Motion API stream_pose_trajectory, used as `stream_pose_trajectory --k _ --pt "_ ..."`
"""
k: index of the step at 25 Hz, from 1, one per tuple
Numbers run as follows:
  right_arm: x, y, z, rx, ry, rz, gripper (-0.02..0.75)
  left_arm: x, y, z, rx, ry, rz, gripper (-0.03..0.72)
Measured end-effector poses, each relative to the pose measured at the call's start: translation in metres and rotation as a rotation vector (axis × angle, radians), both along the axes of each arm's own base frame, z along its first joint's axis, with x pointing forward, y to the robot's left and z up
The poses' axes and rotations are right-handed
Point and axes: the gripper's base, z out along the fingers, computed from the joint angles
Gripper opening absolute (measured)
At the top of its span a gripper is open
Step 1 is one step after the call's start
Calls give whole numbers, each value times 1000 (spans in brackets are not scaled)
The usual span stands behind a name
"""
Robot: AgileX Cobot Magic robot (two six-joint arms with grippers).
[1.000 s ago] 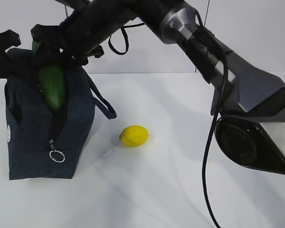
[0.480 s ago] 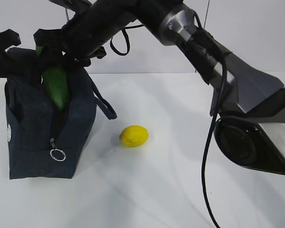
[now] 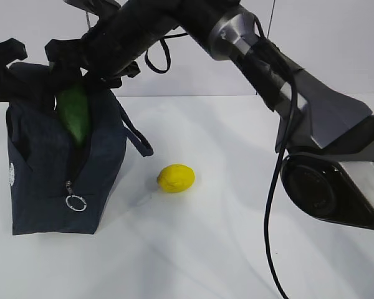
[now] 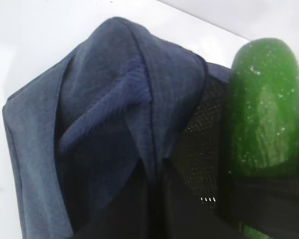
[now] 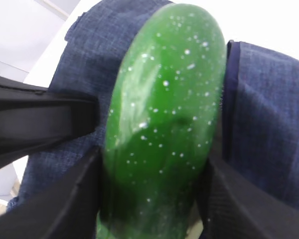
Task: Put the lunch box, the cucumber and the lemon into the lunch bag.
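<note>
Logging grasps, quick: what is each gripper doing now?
Left gripper: at the lunch bag opening, closed.
Right gripper: opening, letting the cucumber go into the lunch bag.

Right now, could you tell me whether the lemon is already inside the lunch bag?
No, the lemon lies on the white table to the right of the lunch bag, apart from it.

A robot test or laboratory setup is suggested rather than a home or kitchen. A bare white tabletop [image 3: 237, 249] is seen against a plain pale wall [image 3: 336, 43], and the scene is dominated by a large grey and black robot arm [image 3: 311, 118] trailing an exposed black cable [image 3: 275, 187].
</note>
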Motion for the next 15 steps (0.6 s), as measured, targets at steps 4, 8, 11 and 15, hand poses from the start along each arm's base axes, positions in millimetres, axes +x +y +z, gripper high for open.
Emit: stream_pose_trajectory --k 4,8,11,15 --pt "-1 1 1 8 5 3 452 0 0 0 0 0 0 -7" --pt "-1 1 1 16 10 7 496 0 0 0 0 0 0 -7" --pt "-1 1 1 18 12 8 558 0 0 0 0 0 0 -7" --pt "-1 1 0 18 14 8 577 0 0 0 0 0 0 -7"
